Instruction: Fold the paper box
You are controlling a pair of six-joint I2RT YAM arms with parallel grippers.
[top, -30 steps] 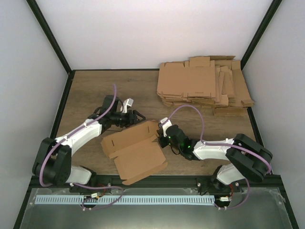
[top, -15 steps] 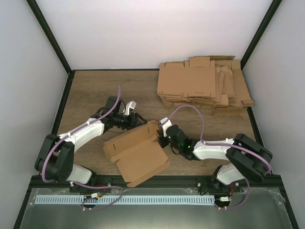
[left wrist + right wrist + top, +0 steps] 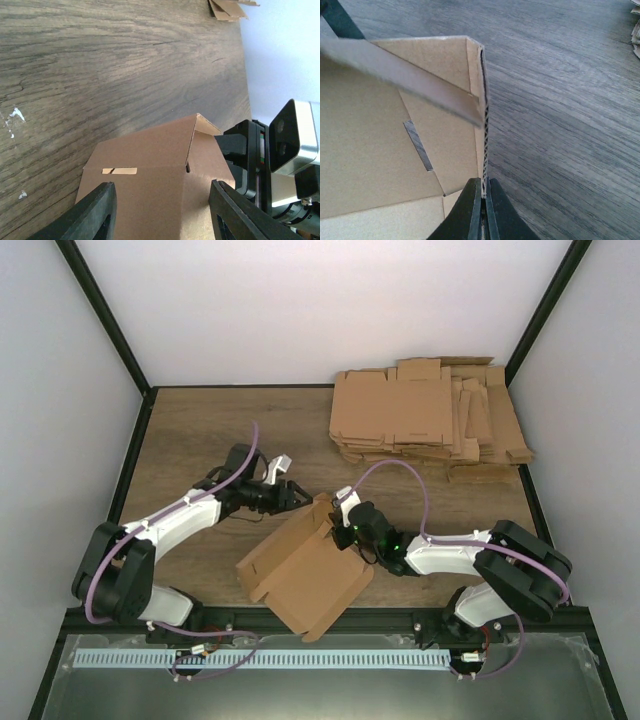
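The paper box is a brown cardboard piece, partly folded, lying slantwise at the table's front middle. One long wall stands raised along its left side. My right gripper is shut on that upright wall's edge. In the right wrist view the right gripper pinches the corrugated edge, with the paper box's inner panels to the left. My left gripper is at the box's far end and stands open. In the left wrist view the left gripper has its fingers on either side of a folded panel of the paper box, not pressing it.
A pile of flat cardboard blanks lies at the back right of the wooden table. A corner of that pile shows in the left wrist view. Black frame posts and white walls stand round the table.
The box has swung round: its near end moved right and toward the front edge. My left gripper has moved right to the box's far end. The right gripper has stayed shut on the wall.
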